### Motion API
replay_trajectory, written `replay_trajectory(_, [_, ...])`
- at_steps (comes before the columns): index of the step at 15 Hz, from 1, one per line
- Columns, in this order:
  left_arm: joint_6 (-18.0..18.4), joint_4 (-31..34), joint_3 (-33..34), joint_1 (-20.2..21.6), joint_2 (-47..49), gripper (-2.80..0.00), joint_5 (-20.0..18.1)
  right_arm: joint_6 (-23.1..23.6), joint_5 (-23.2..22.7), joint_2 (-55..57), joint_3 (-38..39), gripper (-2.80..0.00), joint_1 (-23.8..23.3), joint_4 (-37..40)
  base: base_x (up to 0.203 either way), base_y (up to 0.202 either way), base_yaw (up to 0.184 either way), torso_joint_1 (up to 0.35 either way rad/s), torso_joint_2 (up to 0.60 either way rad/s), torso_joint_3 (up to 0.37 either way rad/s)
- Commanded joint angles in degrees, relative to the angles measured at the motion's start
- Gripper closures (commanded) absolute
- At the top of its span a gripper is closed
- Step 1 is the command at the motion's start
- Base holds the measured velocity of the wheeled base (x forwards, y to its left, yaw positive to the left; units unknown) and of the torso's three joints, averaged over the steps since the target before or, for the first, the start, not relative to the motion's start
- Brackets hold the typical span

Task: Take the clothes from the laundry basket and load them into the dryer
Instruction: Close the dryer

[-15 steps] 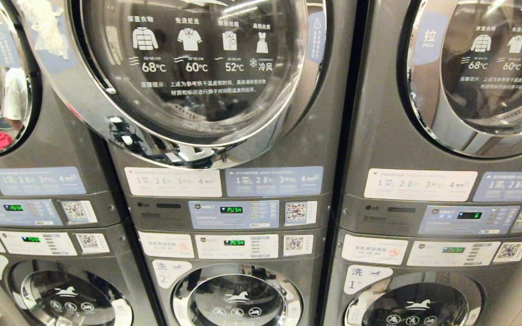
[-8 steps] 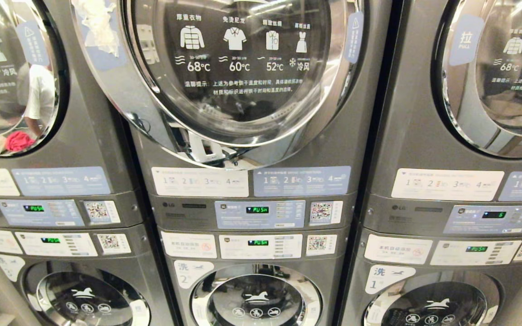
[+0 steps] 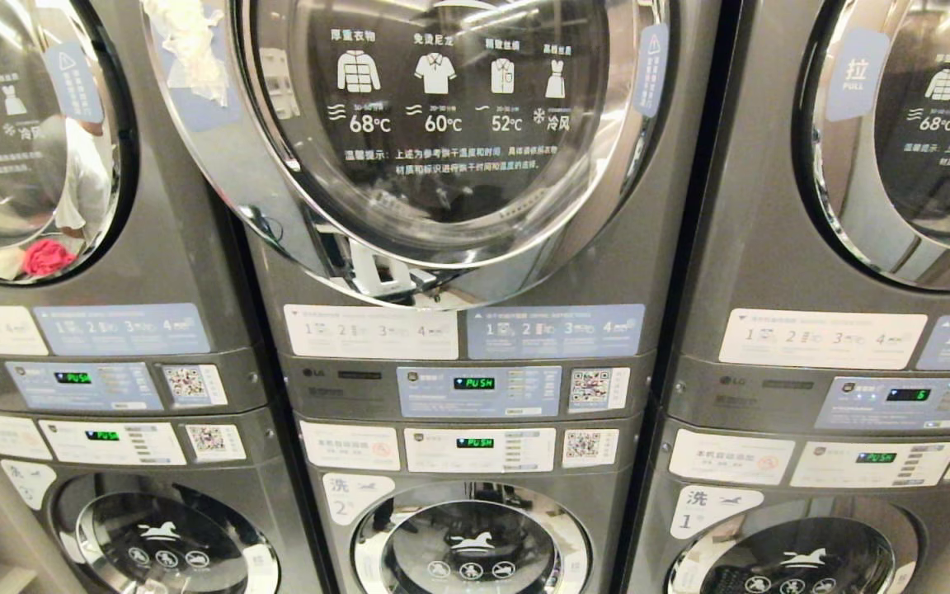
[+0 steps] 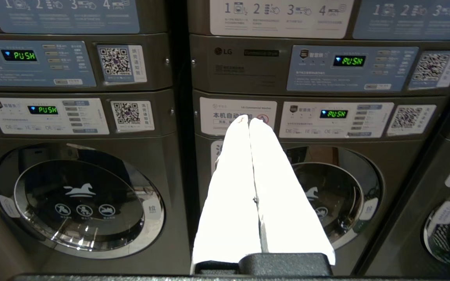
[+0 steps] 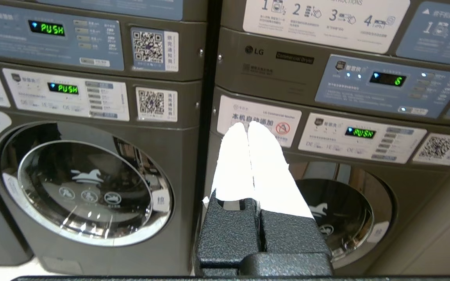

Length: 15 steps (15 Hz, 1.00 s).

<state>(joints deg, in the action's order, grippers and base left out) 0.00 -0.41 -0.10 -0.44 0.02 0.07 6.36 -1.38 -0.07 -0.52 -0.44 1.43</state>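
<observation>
The laundry basket and the clothes are out of view. The middle dryer [image 3: 475,330] fills the head view; its round chrome door [image 3: 442,140] stands swung a little outward, its left rim overlapping the neighbouring machine. Neither arm shows in the head view. My left gripper [image 4: 248,119] is shut and empty, its white fingers pressed together, pointing at the middle washer [image 4: 326,195] below that dryer. My right gripper [image 5: 247,124] is also shut with nothing in it, held before the right-hand washer [image 5: 338,214].
Three grey stacks stand side by side, dryers above and washers below, with control panels [image 3: 479,389] between them. The left dryer's glass [image 3: 30,165] reflects a person in white and something red [image 3: 46,256]. The right dryer's door [image 3: 912,140] is closed.
The whole head picture has shifted, so the machines now sit further right in it: the camera has moved, not the machines.
</observation>
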Motion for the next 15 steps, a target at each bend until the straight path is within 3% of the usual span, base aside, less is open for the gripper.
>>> replay_trajectory(1, [0.0,0.0,0.0,0.0,0.0,0.00,0.0,0.1,0.0,0.1,0.0,0.00,0.0,0.0,0.137,0.000,-0.004,-0.016,-0.01,0.004])
replay_trajectory(15, [0.0,0.0,0.0,0.0,0.0,0.00,0.0,0.1,-0.1,0.1,-0.1,0.00,0.0,0.2,0.192,0.000,-0.002,0.003,0.00,0.000])
